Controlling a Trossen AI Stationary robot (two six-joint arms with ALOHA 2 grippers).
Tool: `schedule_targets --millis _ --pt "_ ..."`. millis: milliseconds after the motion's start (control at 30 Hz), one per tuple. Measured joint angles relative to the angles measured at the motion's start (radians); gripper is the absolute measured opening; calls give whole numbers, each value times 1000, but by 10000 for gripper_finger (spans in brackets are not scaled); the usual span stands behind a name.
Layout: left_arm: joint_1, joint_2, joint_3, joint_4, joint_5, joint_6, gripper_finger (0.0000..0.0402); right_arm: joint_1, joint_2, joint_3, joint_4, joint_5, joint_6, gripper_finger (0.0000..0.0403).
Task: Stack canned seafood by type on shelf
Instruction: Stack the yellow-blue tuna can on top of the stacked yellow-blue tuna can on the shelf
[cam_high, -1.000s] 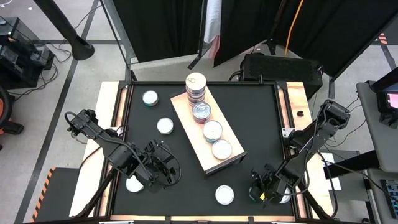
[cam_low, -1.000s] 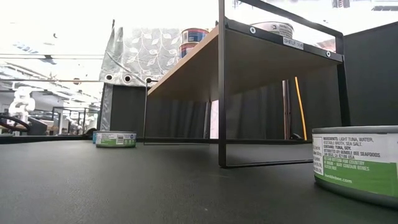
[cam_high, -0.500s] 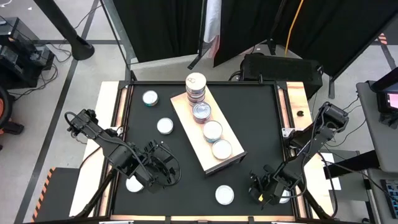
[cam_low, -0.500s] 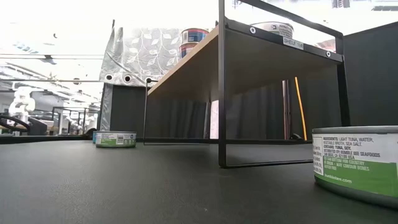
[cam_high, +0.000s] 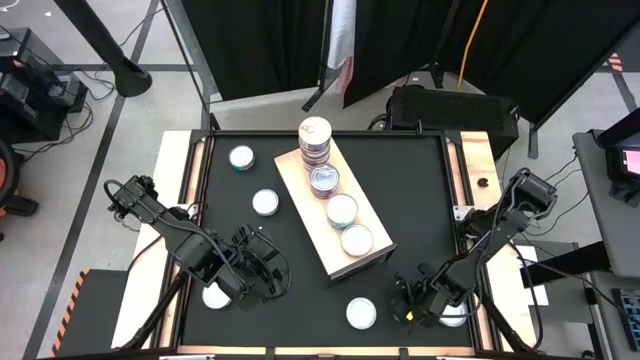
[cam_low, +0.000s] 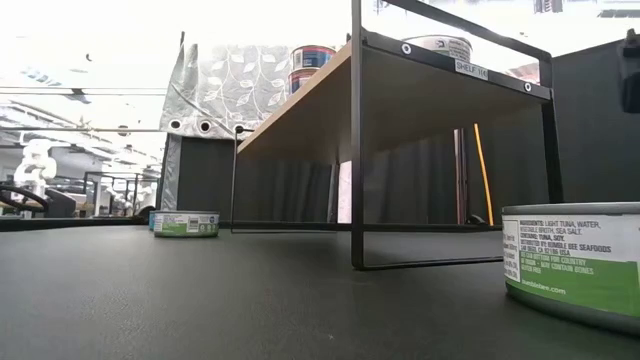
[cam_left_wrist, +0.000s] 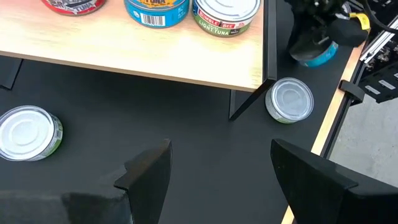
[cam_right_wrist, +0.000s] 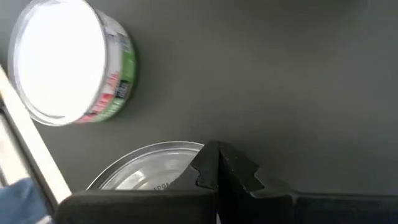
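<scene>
The shelf (cam_high: 310, 225), a pale wood board on a black wire frame, stands mid-table. On it are a stack of canned seafood (cam_high: 314, 140) and three single tins (cam_high: 342, 210). Loose tins rest on the black tabletop at the far left (cam_high: 241, 157), left of the shelf (cam_high: 265, 202) and near the front edge (cam_high: 361, 313). My right gripper (cam_high: 410, 305) is shut and low at the near right, holding a silver-topped tin (cam_right_wrist: 149, 167). A green-labelled tin (cam_right_wrist: 68, 62) lies farther off. My left gripper (cam_left_wrist: 217, 168) hangs open above the near left, with nothing between its fingers. My right gripper points steeply down, its shut fingertips (cam_right_wrist: 214, 163) at the rim of the silver-topped tin, which hangs from them. The gripper body hides the tin's near part.
One tin (cam_high: 213, 296) lies under my left arm, and a teal-sided one (cam_left_wrist: 316, 55) is at the near right edge. In the low view the shelf's wire legs (cam_low: 356, 150) stand beside a green-labelled tin (cam_low: 570, 262). Wooden rails (cam_high: 480, 160) border the table.
My right gripper has sunk toward the tabletop and gone a little toward the table's left and near edges, staying shut. Its dark tip now shows at the upper right of the low view. The teal-sided tin has moved left with my right gripper.
</scene>
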Motion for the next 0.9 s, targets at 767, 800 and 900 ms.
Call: schedule_targets --millis 767,800,900 --pt "17 0 0 2 -11 17 271 -109 44 -2 -35 -80 224 0" --pt "19 0 0 2 -11 19 271 -116 42 -3 -37 -82 238 0" --pt "21 0 0 2 -11 21 271 -139 43 -2 -45 -89 287 0"
